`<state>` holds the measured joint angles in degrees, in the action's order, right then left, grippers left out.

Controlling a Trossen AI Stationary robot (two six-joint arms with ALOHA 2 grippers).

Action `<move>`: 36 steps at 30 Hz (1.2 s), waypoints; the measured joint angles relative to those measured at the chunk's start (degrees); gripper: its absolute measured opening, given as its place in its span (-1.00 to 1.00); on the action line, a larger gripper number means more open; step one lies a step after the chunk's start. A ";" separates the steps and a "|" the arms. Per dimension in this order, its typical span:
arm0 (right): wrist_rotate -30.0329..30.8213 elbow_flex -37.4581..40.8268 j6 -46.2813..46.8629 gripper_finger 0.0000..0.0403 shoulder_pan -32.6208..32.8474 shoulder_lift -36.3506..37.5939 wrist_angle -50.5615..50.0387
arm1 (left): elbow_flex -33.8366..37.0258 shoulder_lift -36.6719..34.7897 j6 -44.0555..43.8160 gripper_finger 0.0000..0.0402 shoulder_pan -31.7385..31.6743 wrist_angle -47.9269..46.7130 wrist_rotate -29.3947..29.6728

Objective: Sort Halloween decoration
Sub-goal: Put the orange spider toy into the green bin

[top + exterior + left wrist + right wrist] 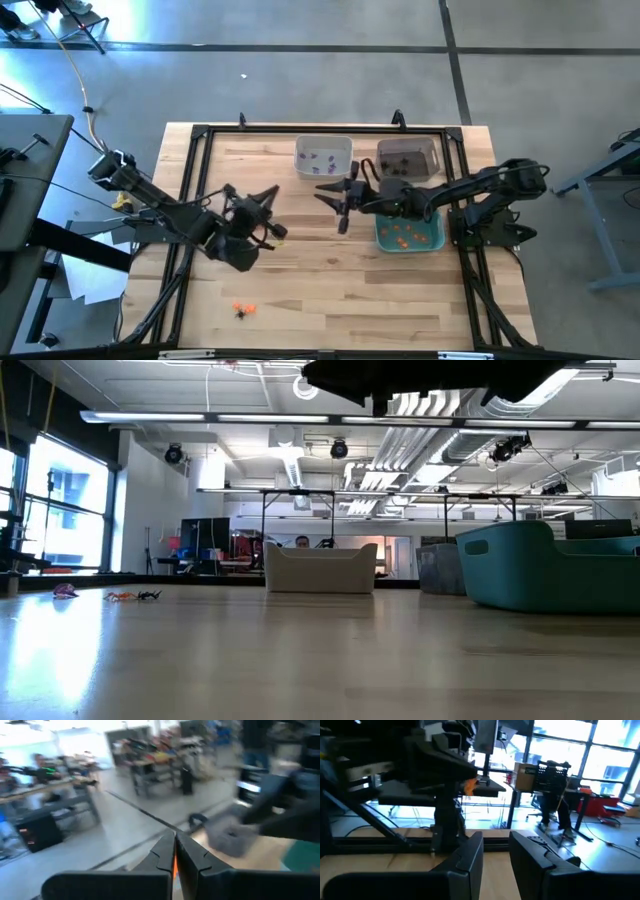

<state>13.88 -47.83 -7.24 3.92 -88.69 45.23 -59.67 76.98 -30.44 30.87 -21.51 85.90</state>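
Note:
My left gripper (279, 231) hovers over the table's middle left, shut on an orange trinket (174, 865); the same trinket (469, 784) shows in the right wrist view. My right gripper (333, 205) is open (496, 852) near the table's middle, between the white bin and the teal bin, facing the left arm. A few loose trinkets (243, 309), orange and black, lie on the wood near the front left. In the low view a purple one (65, 590), an orange one (120, 596) and a black one (148, 595) lie on the table. My left gripper pinches the orange trinket (174, 865) between its two fingers; only a thin orange sliver shows in the slit. The fingers point roughly level toward the table's far right. The trinket is lifted clear of the table.
The white bin (323, 155) holds purple trinkets, the dark grey bin (408, 157) beside it holds dark ones, and the teal bin (410, 235) in front of it holds orange ones. A black frame (190, 200) runs round the table. Bare wood lies toward the near edge.

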 joint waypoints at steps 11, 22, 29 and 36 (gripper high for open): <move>1.61 -1.27 -0.29 -0.55 0.42 -1.04 -1.14 | -0.01 0.12 36.77 -1.00 -5.69 26.21 -41.04; 2.85 -1.27 -0.33 -0.55 2.58 -1.04 -2.90 | -0.01 0.12 38.21 -1.00 -10.72 26.59 -38.84; 2.91 -1.27 0.89 -0.55 2.58 -1.00 -1.05 | -0.01 0.12 38.06 -1.00 -12.60 26.25 -39.73; 2.76 -1.27 1.18 -0.55 2.58 -1.00 -0.59 | -0.01 0.12 38.02 -1.00 -13.69 26.68 -41.96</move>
<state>16.63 -49.10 -6.06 6.50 -89.69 44.64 -59.68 77.10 7.58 17.18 5.17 43.94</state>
